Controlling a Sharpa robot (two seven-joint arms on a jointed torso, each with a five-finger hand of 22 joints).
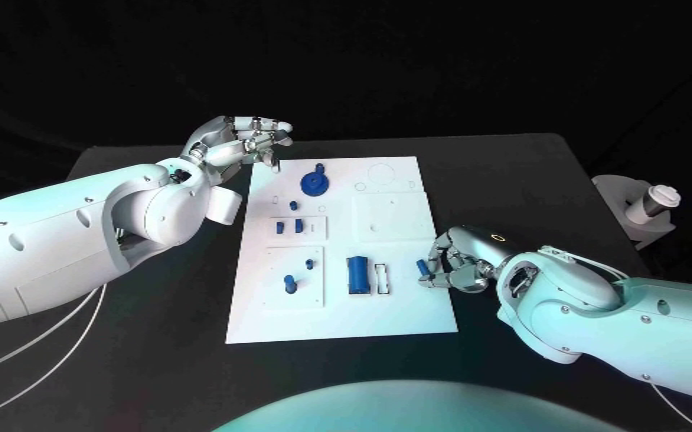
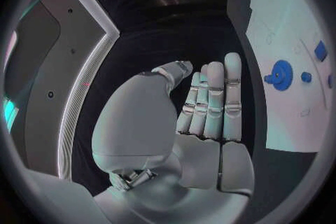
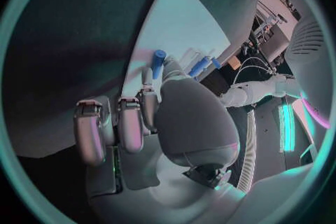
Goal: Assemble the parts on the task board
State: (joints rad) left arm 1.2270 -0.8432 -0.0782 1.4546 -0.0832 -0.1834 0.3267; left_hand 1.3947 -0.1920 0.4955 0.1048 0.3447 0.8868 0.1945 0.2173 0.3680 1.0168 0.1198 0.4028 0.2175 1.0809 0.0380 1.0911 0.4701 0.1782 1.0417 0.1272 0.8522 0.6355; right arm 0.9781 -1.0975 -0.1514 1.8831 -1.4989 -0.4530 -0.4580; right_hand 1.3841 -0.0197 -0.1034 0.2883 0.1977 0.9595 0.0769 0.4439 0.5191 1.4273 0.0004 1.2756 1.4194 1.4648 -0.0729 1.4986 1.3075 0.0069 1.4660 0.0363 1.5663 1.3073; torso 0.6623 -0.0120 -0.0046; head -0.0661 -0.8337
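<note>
The white task board lies in the middle of the black table. On it are a blue gear, two small blue pieces, a blue block and small pegs. My right hand hovers at the board's right edge and pinches a small blue peg, which in the right wrist view pokes out past the fingertips. My left hand is raised by the board's far left corner; its fingers are stretched out and hold nothing. The gear lies to the right of it.
A white stand with a small cylinder sits at the table's right edge. A narrow white slot frame lies beside the blue block. Bare black table flanks the board on both sides.
</note>
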